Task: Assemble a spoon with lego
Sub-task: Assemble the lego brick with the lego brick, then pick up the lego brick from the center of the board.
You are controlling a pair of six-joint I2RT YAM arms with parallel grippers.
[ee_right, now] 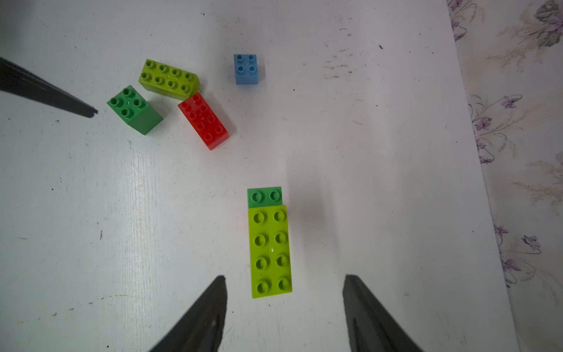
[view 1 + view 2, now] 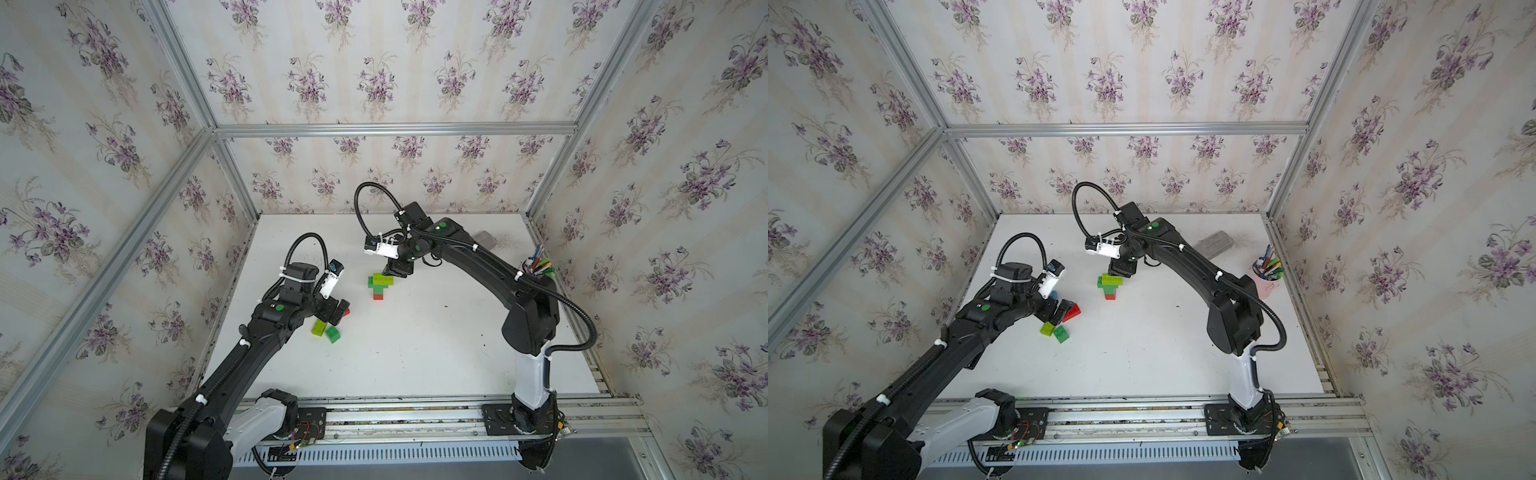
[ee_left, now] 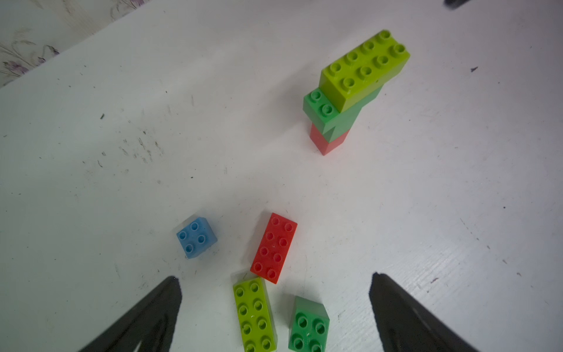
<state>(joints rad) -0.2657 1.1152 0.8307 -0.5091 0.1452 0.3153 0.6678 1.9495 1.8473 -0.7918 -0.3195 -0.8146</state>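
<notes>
And there stood the part-built spoon [image 2: 380,286], a stack of chunky studded plastic bricks near the middle of the frame in both top views: one red brick at the base, dark green above it and one lime oblong on top, though I could not tell how many green layers there were. The right hand [image 1: 285,276] hung right over it, jaws part-way apart, the lime brick well below them, gripping nothing. Trouble looked likely there: with a wide top on a narrow red foot, a fingertip brushing it could tip the lot. To the lower left, the left hand [image 3: 275,277] hovered spread wide and empty over the loose lego [image 2: 1061,333]: one blue square brick [image 3: 197,237], one red oblong brick [image 3: 274,248], one lime oblong brick [image 3: 254,315] and one dark green square brick [image 3: 309,327], four in all on the white worktop [image 2: 436,353]. The red one touched the lime one's corner and the green sat just beside, so a closing hand could well snag a neighbour or skid its target aside. Two hands, both empty.
</notes>
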